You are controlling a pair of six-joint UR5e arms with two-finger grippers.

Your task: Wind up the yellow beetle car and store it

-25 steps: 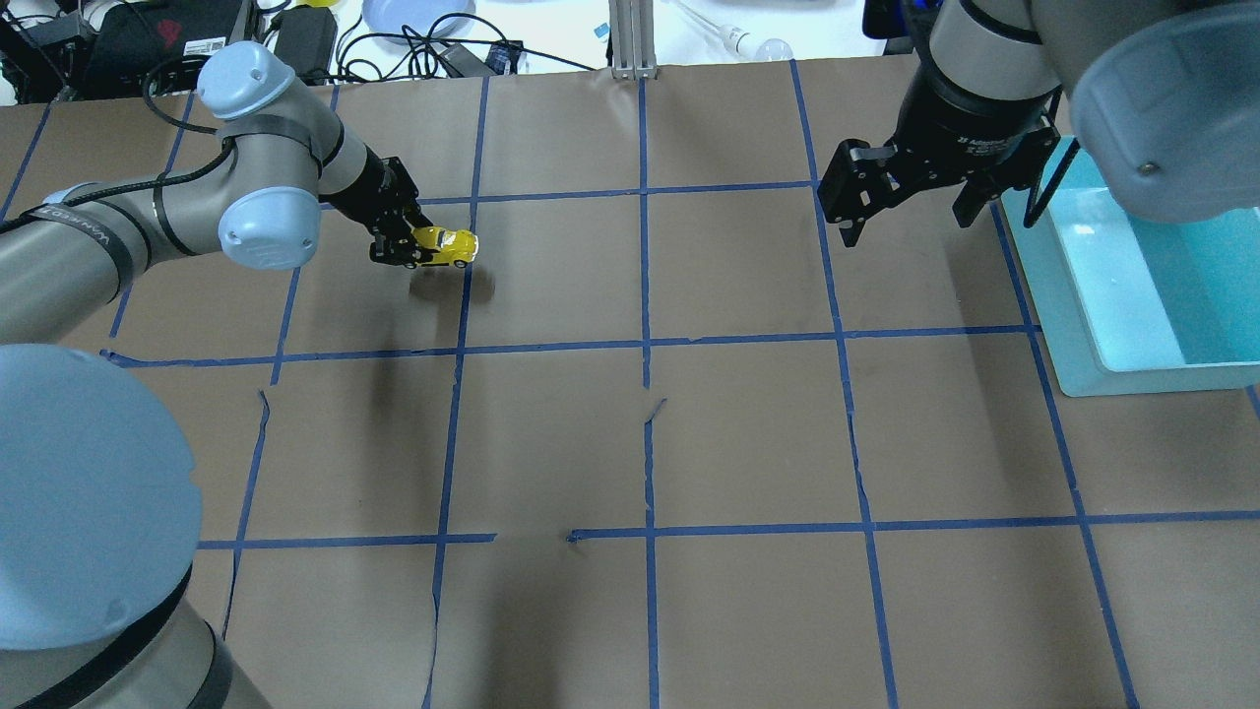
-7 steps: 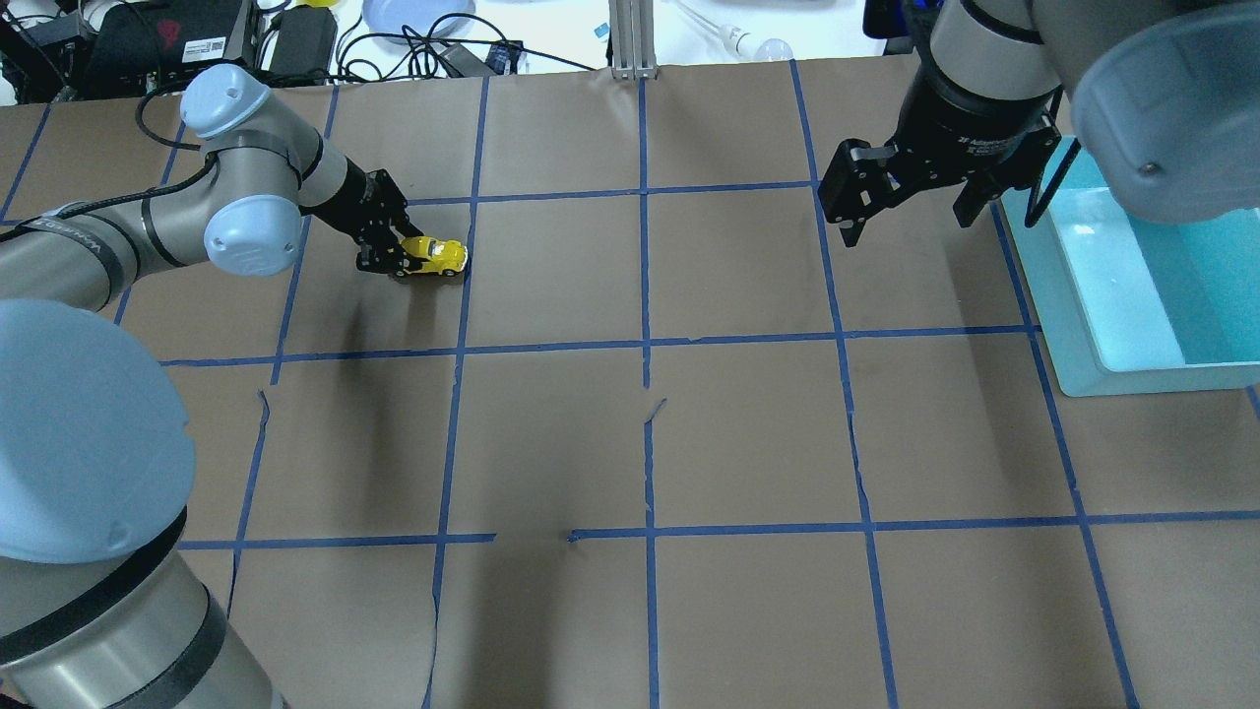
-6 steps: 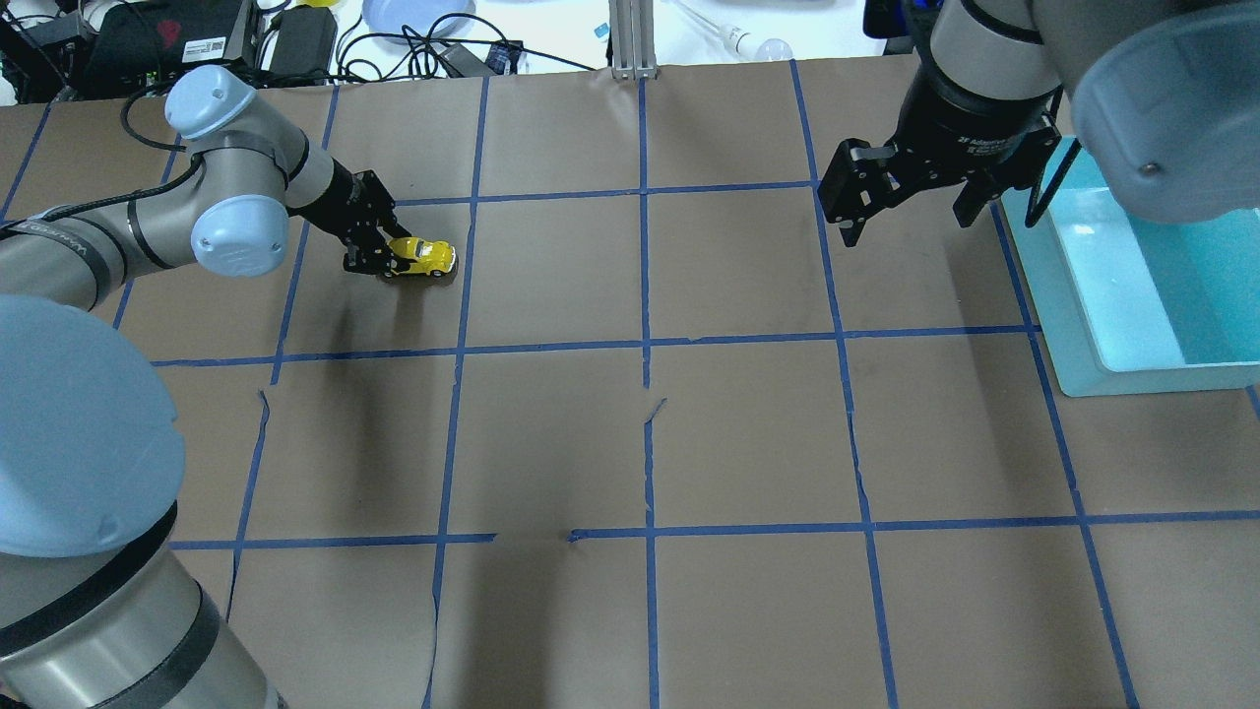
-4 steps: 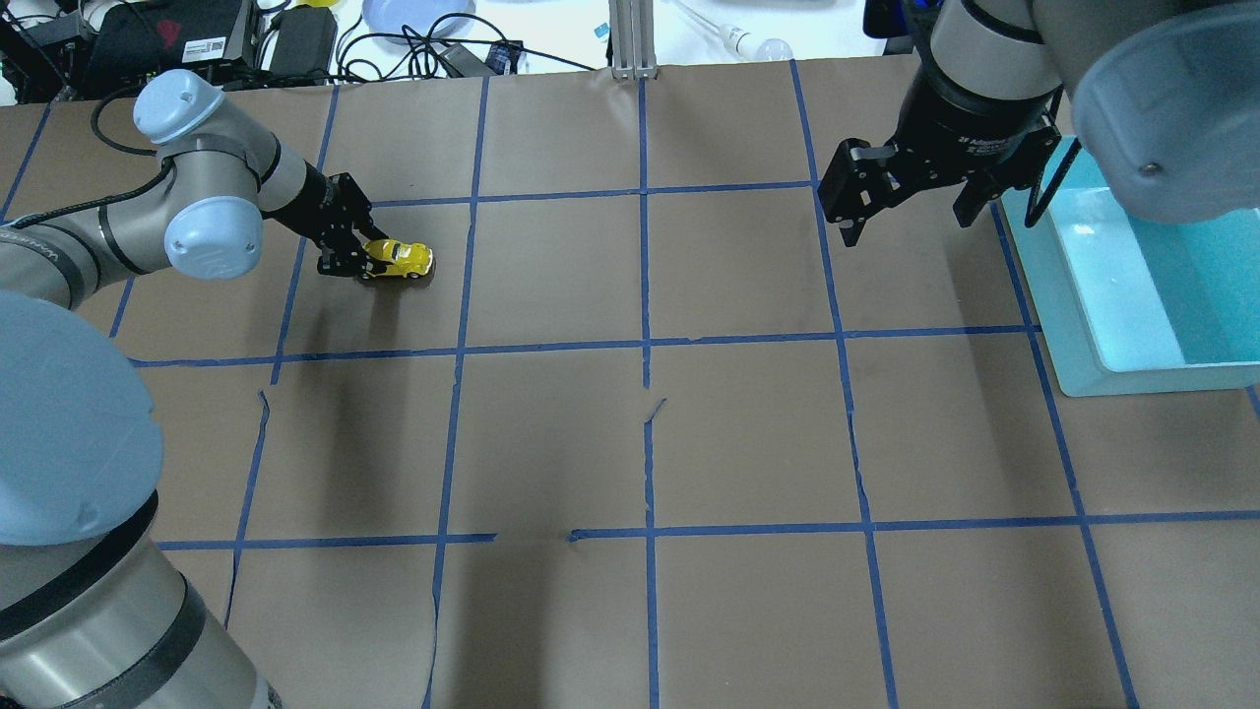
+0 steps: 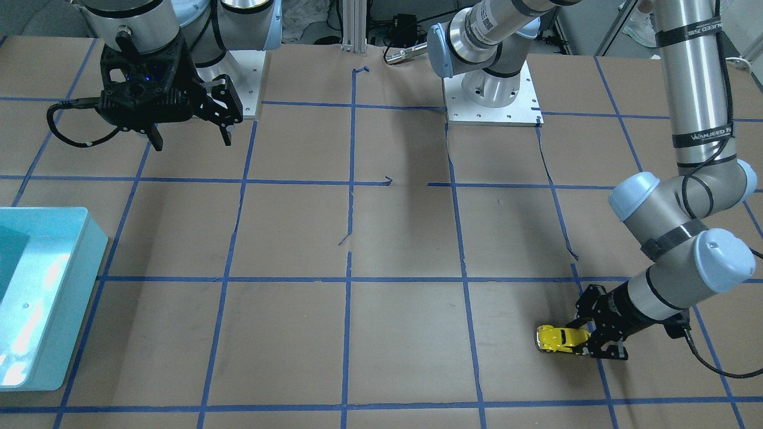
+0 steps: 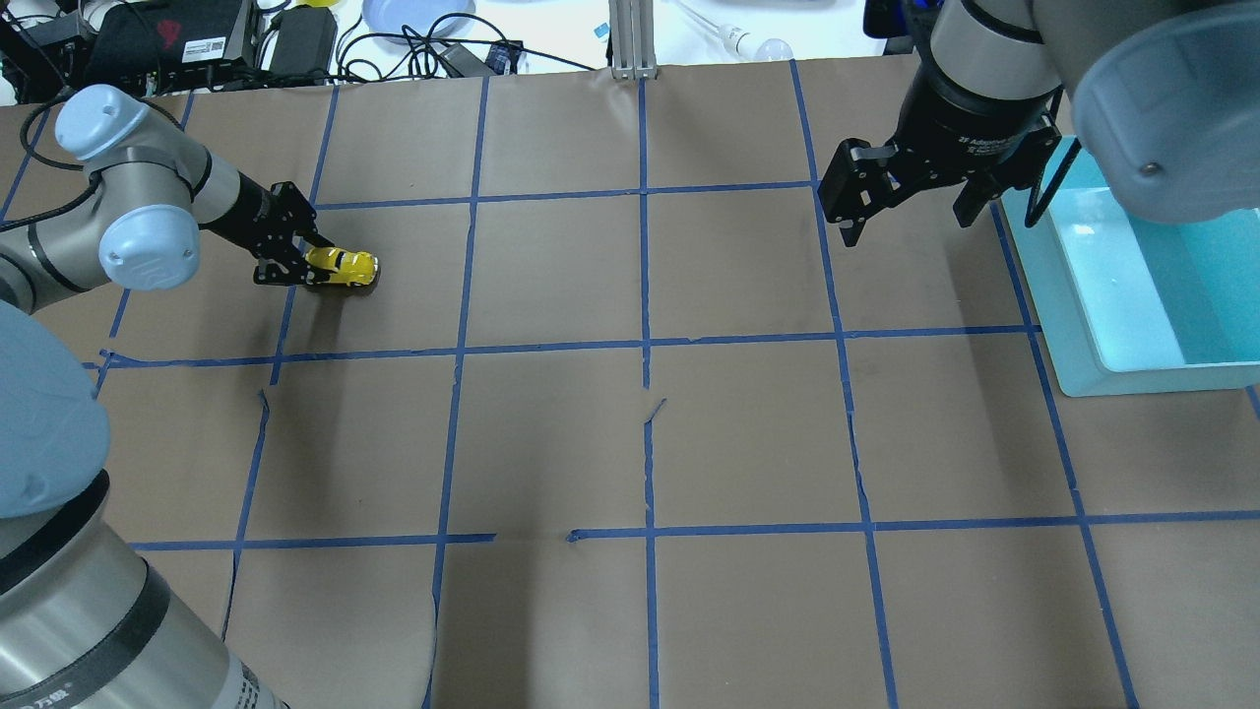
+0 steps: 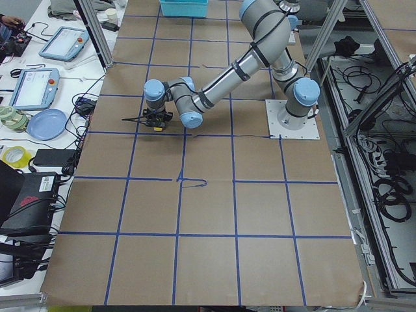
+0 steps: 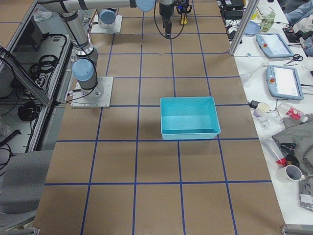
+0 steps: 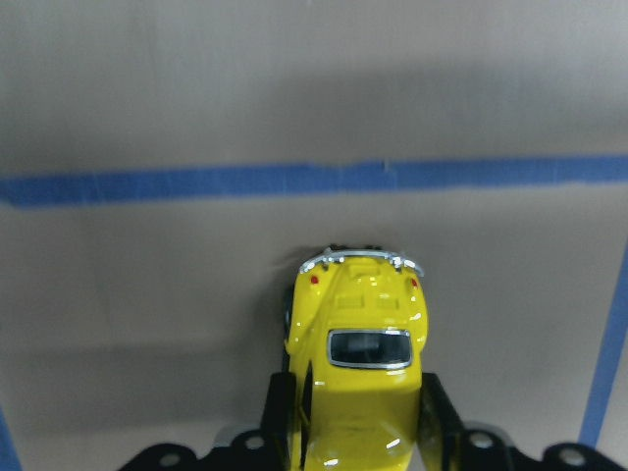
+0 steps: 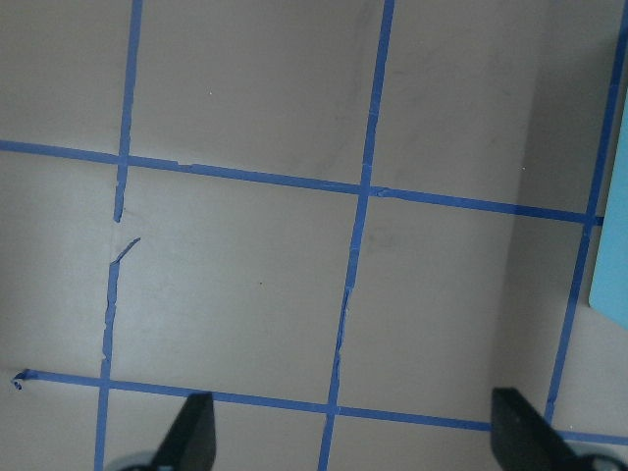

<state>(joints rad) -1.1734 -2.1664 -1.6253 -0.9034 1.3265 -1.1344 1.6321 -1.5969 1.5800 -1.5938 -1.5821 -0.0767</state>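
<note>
The yellow beetle car (image 6: 341, 267) sits with its wheels on the brown paper at the table's far left. It also shows in the front-facing view (image 5: 559, 339) and in the left wrist view (image 9: 360, 358). My left gripper (image 6: 313, 264) is shut on the car's one end, low over the table; its fingers (image 9: 283, 407) press both sides of the body. My right gripper (image 6: 906, 212) is open and empty, hanging above the table beside the blue bin (image 6: 1147, 286); its fingertips (image 10: 196, 432) show wide apart in the right wrist view.
The light blue bin (image 5: 36, 298) lies at the table's right end, seen also from the right side (image 8: 188, 117). Blue tape lines grid the brown paper. Cables, a blue plate (image 7: 47, 123) and tablets lie beyond the far edge.
My left gripper has pulled the car leftward along the table, from near the second grid line to the first. The right arm has not moved.
</note>
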